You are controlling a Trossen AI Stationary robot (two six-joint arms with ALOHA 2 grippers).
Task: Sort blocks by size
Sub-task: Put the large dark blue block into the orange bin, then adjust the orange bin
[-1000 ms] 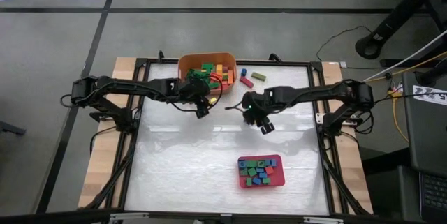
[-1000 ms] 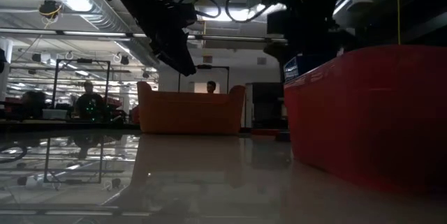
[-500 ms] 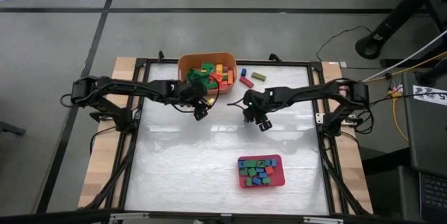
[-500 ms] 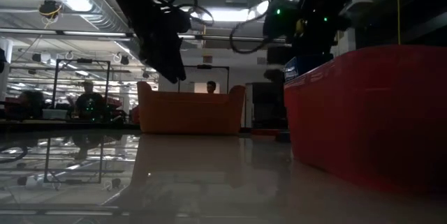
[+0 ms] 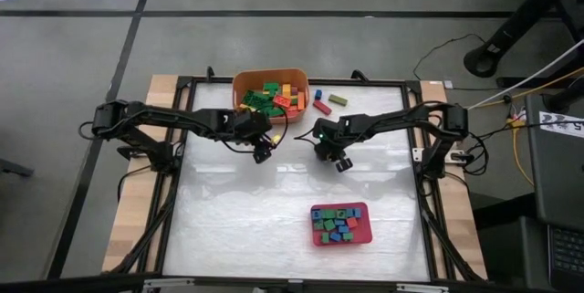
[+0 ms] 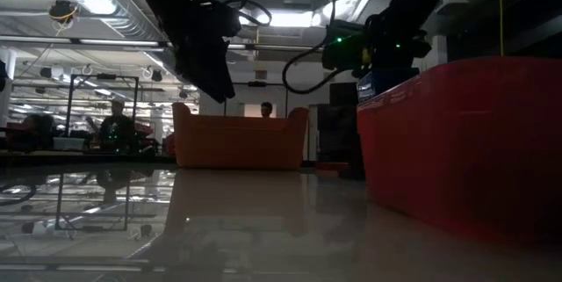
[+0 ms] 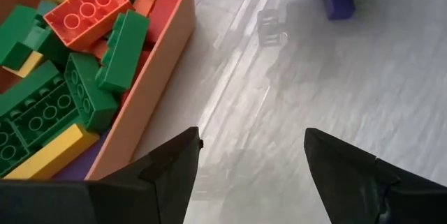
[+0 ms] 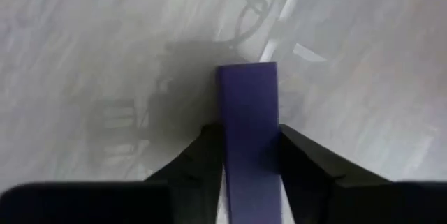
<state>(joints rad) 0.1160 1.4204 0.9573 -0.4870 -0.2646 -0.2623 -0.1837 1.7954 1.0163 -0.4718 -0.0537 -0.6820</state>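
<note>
My right gripper [image 5: 321, 150] stands near the table's middle, pointing steeply down, shut on a purple block [image 8: 248, 112], which also shows in the left wrist view [image 7: 339, 2]. My left gripper [image 7: 251, 155] hangs open above the bare table, beside the near wall of the orange tub [image 5: 270, 81], with nothing between its fingers. The tub holds several larger blocks [image 7: 77, 77], green, red, yellow and orange. The pink-red tray [image 5: 366, 235] near the front holds several small blocks [image 5: 336, 224]. A blue [image 5: 318, 94], a red [image 5: 321, 108] and an olive block [image 5: 338, 99] lie loose right of the tub. My right gripper pinches the purple block's two long sides [image 8: 248, 161] between its two fingers [image 8: 202, 154], at the end nearer the wrist. The fingers come from above, slanting down, and lie along the block. The block's free end [image 8: 246, 70] points at the table; whether it touches, I cannot tell.
A black frame [image 5: 292, 81] runs around the white table top. Bare table lies between the tub and the tray. In the low view the tray's wall [image 6: 465, 141] fills the right and the tub [image 6: 239, 141] stands far back. People sit in the room behind.
My right gripper has come down toward the table and gone a little toward its far left; in the low view its wrist now hangs lower.
</note>
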